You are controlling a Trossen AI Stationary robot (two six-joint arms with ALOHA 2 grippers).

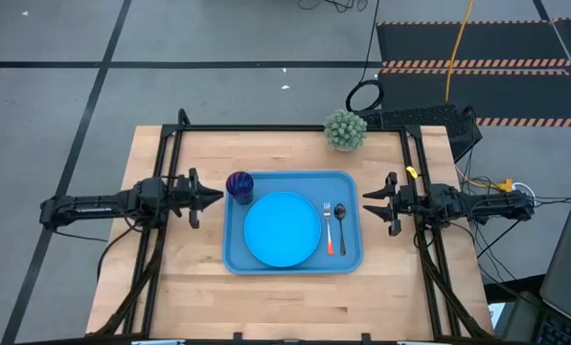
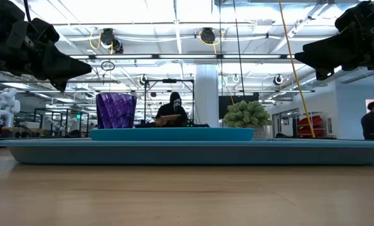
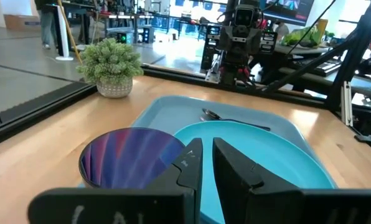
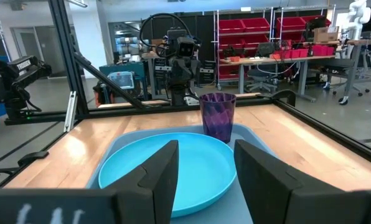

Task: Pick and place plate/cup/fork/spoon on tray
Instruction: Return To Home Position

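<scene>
The blue tray [image 1: 234, 257] lies on the table's middle. The sky-blue plate [image 1: 282, 228] rests flat on it. The purple cup [image 1: 239, 185] stands upright in the tray's far left corner. The orange-handled fork [image 1: 329, 230] and the dark spoon [image 1: 340, 220] lie side by side on the tray floor, right of the plate. My left gripper [image 1: 218, 198] hovers level at the tray's left edge beside the cup, with a narrow gap between its fingers [image 3: 208, 149] and nothing in it. My right gripper [image 1: 366, 203] hovers level off the tray's right edge, open and empty [image 4: 205, 152].
A small potted plant [image 1: 345, 129] stands at the table's far edge, behind the tray's right corner. Dark frame rails [image 1: 166, 163] run along the left and right sides of the table. Bare wood lies between the tray and the near edge [image 1: 285, 307].
</scene>
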